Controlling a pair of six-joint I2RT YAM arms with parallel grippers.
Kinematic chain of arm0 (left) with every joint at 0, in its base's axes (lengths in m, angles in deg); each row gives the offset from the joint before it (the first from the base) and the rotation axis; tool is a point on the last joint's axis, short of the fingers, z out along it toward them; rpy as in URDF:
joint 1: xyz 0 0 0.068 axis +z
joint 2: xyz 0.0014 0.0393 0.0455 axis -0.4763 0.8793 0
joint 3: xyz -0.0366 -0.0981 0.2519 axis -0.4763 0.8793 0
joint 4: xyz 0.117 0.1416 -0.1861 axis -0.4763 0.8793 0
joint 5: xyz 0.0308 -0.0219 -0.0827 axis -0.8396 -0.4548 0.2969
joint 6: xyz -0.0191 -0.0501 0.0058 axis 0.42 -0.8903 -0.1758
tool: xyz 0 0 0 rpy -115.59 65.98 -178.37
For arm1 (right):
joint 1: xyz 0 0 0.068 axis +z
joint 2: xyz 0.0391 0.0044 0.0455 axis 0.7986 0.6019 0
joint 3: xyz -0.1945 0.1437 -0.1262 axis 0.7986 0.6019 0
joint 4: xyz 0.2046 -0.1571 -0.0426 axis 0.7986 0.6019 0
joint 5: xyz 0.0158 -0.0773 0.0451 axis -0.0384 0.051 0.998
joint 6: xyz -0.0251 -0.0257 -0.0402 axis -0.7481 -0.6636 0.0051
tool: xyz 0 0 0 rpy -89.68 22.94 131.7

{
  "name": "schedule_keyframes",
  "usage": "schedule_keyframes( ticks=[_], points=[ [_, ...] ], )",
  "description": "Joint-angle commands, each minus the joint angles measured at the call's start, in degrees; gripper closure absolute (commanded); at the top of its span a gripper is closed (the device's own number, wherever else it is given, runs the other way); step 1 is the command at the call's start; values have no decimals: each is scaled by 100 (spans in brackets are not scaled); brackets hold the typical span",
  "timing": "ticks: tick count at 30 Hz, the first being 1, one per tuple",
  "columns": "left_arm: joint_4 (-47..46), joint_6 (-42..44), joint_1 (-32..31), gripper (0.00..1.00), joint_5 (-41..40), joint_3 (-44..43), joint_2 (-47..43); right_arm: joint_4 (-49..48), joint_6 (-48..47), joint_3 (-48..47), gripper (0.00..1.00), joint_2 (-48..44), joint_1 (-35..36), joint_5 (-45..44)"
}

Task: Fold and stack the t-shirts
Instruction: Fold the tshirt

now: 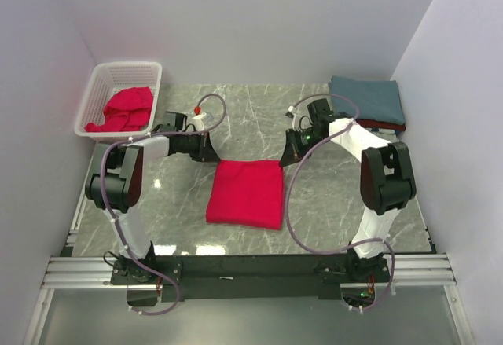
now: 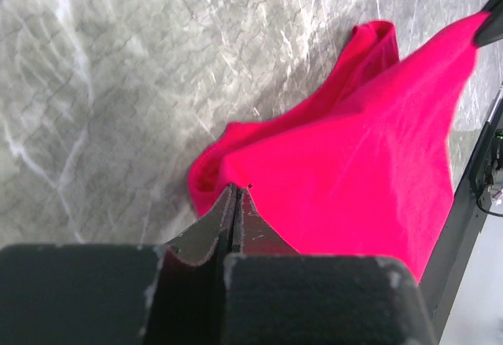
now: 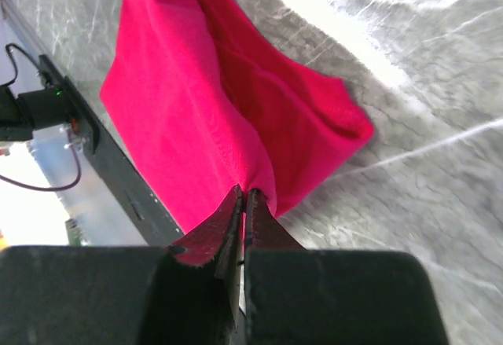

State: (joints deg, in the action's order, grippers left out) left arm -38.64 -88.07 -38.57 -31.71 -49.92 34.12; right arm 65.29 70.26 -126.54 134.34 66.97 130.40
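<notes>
The bright red t-shirt (image 1: 245, 193) lies folded. The left gripper (image 2: 236, 192) is pinched tight on its far-left corner, and the right gripper (image 3: 244, 197) likewise on its far-right corner. Beyond it, on the left, a basket (image 1: 93, 101) holds red tees (image 1: 126, 108); on the right lies a teal tee (image 1: 368, 97).

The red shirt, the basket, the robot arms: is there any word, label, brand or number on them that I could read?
No text can be read in any view.
The red shirt is plain: no print or tag shows.
The white basket and the folded blue shirt carry no lettering.
The left arm and right arm show no legible brand or number.
</notes>
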Motion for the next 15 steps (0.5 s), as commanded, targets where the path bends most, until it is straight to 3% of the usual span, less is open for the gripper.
schedule_keyframes(
  ticks=[1,10,12,14,15],
  points=[
    [-320,-66,116,99,-4,102,-408,95,-43,-47,100,-330,-79,-366],
    [-584,-207,213,99,-75,147,-505,0,-52,-240,100,267,-97,-516],
    [-549,-347,196,80,-57,85,-400,-27,-8,-319,100,461,-88,-463],
    [-575,-435,178,66,-84,68,-338,-53,9,-364,100,549,-97,-428],
    [-566,-435,135,63,-75,59,-329,-97,10,-364,100,549,-97,-436]
  ],
)
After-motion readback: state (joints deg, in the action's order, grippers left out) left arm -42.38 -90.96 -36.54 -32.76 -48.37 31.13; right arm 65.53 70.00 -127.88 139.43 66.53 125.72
